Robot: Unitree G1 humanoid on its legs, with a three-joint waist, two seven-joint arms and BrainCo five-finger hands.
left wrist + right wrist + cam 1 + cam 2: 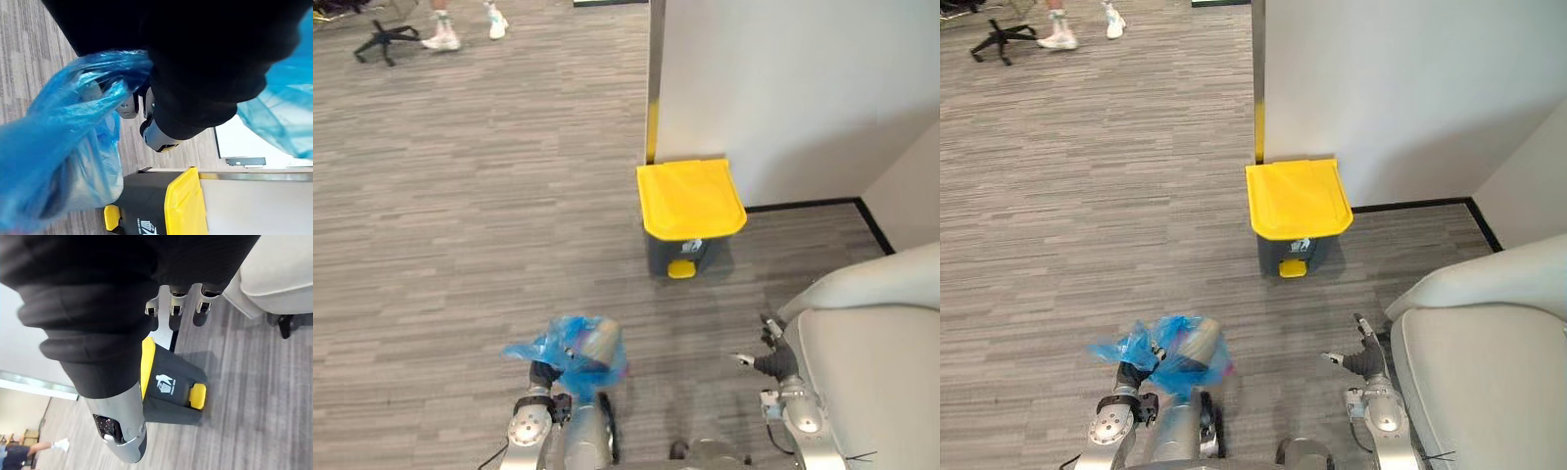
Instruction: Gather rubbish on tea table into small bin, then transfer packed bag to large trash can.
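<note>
One hand is loaded: the left hand (544, 374), fingers seemingly curled into its neck, holds the blue bag (576, 351) raised. The right hand (771, 360) hangs empty, fingers loosely spread. The large trash can (680, 253) stands ahead and rightward on the floor by the wall corner, yellow lid (690, 196) down.

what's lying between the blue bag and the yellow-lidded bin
Nothing: only bare grey carpet separates the blue bag from the yellow-lidded bin, as both eye views show.
</note>
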